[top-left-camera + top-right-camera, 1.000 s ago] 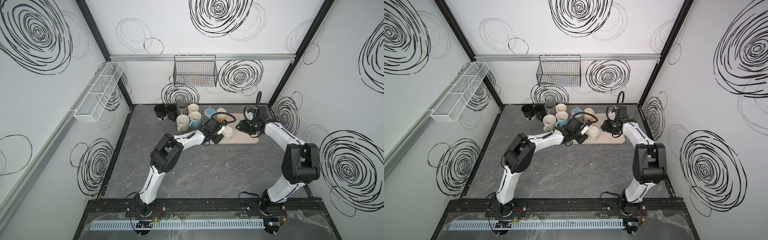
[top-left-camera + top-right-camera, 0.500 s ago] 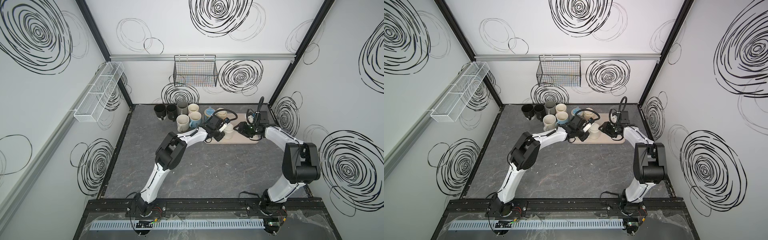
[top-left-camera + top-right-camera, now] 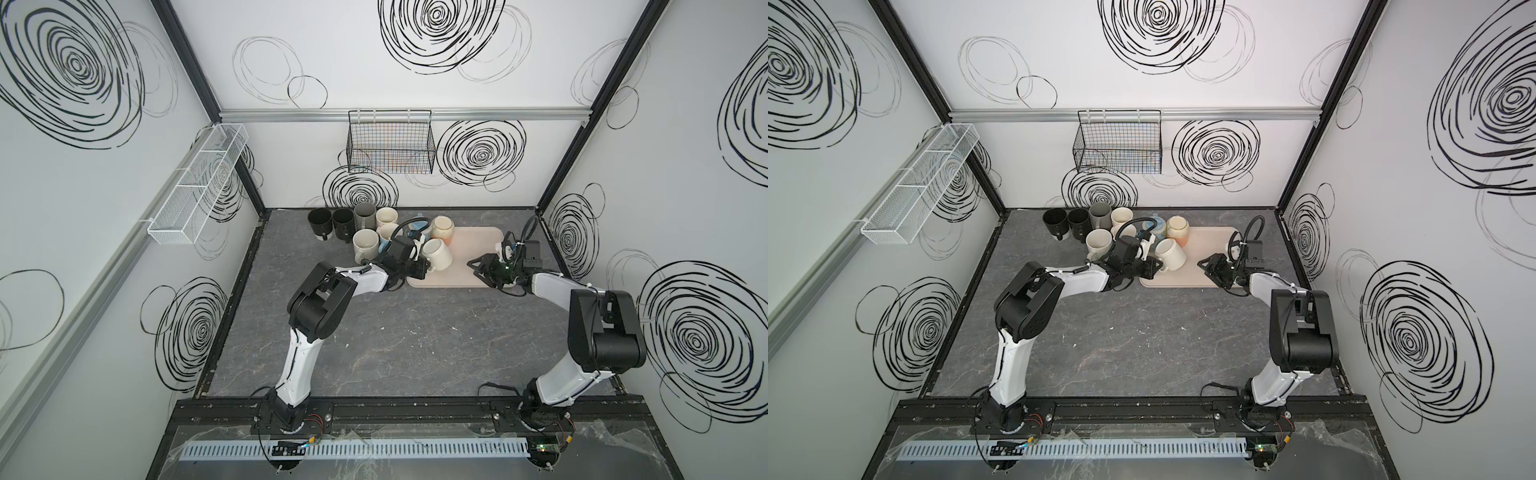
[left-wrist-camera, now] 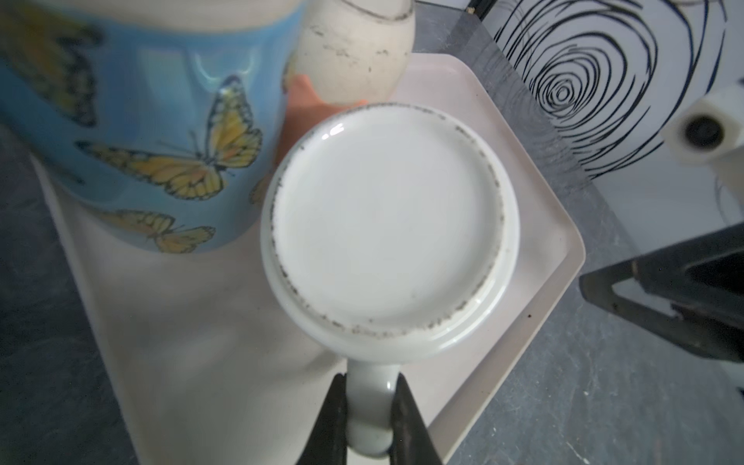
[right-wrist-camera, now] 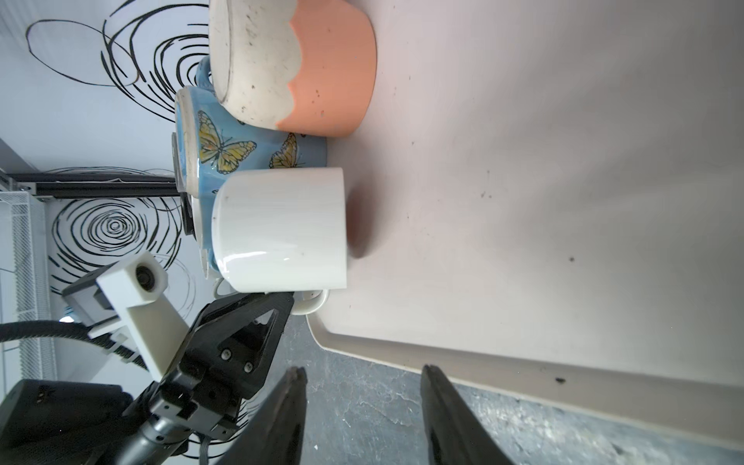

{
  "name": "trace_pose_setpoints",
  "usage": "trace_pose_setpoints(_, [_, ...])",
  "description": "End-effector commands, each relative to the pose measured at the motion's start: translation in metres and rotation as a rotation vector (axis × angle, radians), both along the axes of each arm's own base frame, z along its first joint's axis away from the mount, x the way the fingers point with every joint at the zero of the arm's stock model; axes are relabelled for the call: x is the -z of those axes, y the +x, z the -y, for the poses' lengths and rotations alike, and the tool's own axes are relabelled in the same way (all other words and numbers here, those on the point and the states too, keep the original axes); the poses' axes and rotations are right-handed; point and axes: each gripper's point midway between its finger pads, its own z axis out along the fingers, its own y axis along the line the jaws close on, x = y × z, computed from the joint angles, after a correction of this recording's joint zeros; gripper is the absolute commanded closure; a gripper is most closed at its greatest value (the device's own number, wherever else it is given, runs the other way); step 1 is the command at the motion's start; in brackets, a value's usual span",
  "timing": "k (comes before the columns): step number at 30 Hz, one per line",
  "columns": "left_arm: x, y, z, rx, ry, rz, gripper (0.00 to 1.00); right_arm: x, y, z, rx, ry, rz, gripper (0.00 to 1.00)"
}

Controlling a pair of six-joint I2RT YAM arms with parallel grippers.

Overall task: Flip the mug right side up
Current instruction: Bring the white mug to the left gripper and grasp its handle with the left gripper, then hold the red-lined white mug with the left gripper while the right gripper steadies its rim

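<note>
Closed since the earlier frame, the left end effector [image 4: 370, 382] grips the handle [image 4: 370, 418] of the mug [image 4: 386, 225], still base-up on the tray [image 4: 193, 342]; the right end effector [image 5: 362, 368] waits part-open and empty, so turning remains.

White swirl-marked walls [image 3: 374, 83], grey marbled floor [image 3: 415, 340]

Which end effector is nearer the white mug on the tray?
Left. The left end effector is shut on the handle of the white mug; the right end effector hangs open by the tray edge, apart from it.
</note>
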Motion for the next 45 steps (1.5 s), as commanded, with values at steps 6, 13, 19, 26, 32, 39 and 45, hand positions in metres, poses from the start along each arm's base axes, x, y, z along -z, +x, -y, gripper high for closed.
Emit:
trace_pose_setpoints(6, [-0.126, 0.003, 0.017, -0.038, -0.53, 0.113, 1.0, -0.033, 0.0, -0.025, 0.012, 0.177, 0.08, 0.49])
trace_pose_setpoints(13, [-0.151, -0.007, 0.017, -0.051, -0.629, 0.126, 1.0, -0.048, -0.004, -0.063, -0.015, 0.274, 0.077, 0.49])
trace_pose_setpoints(19, [-0.178, -0.019, 0.01, -0.077, -0.731, 0.136, 1.0, -0.076, 0.002, -0.08, -0.024, 0.338, 0.125, 0.49])
trace_pose_setpoints(26, [-0.204, -0.03, 0.004, -0.086, -0.826, 0.139, 1.0, -0.102, 0.004, -0.091, -0.037, 0.406, 0.174, 0.5])
trace_pose_setpoints(32, [-0.213, -0.037, 0.004, -0.087, -0.886, 0.119, 1.0, -0.124, 0.005, -0.098, -0.053, 0.434, 0.223, 0.5])
trace_pose_setpoints(39, [-0.212, -0.04, -0.005, -0.132, -0.878, 0.113, 1.0, -0.136, -0.002, -0.097, -0.043, 0.425, 0.251, 0.53])
trace_pose_setpoints(45, [-0.216, -0.042, -0.01, -0.147, -0.881, 0.112, 1.0, -0.143, -0.013, -0.085, 0.009, 0.376, 0.284, 0.48])
